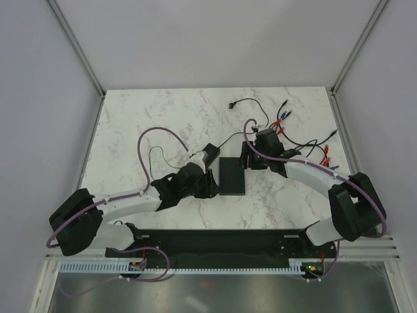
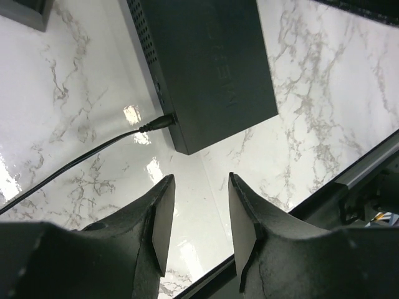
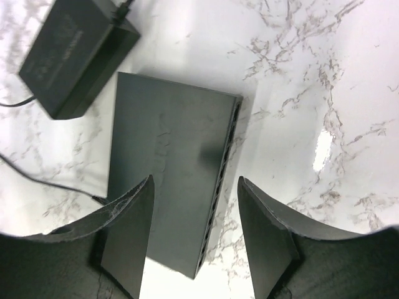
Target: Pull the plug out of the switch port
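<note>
The switch (image 1: 231, 176) (image 2: 209, 62) (image 3: 171, 180) is a flat matte-black box lying mid-table. The plug (image 2: 163, 121) sits in a port on its side, near one corner, and its thin black cord (image 2: 75, 159) trails away over the marble. My left gripper (image 2: 201, 177) (image 1: 208, 187) is open and empty, a short way off that corner of the switch and just beside the plug. My right gripper (image 3: 196, 179) (image 1: 246, 160) is open too. It hovers above the switch's far end, with one finger over the top and the other past the vented edge.
A smaller black box (image 1: 210, 154) (image 3: 75, 56) with its own cord lies just left of the switch's far end. Loose wires with red and blue clips (image 1: 293, 130) lie at the back right. A black rail (image 1: 215, 241) runs along the near table edge.
</note>
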Available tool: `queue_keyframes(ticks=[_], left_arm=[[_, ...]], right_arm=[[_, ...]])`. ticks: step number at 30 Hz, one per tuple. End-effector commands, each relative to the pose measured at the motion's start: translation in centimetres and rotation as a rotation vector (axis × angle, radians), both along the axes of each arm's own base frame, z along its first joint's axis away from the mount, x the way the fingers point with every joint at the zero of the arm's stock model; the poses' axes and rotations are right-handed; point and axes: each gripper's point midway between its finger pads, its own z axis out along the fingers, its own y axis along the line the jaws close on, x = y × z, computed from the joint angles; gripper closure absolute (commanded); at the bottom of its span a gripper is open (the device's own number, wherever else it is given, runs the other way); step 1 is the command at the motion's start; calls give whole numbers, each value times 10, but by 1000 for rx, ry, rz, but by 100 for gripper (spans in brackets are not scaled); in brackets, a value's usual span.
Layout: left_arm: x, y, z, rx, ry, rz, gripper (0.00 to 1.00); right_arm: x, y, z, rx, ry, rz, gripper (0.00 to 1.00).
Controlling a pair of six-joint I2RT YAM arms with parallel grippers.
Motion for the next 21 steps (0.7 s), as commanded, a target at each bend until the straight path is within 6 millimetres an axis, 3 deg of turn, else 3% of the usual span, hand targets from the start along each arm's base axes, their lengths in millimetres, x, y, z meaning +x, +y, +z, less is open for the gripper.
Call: queue_keyframes(ticks=[1,5,12,21], left_arm=[[9,4,24,-39,-60,59,52],[10,19,28,-10,-31,145,53],[12,14,41,-199,142,389,56],[11,38,10,-345,373,781,52]], right_arm=[[-11,4,22,31,-31,65,36],[-30,16,26,94,0,85,37],[-41,45,32,136,-23,117,43],[-43,61,13,121,-39,131,46]])
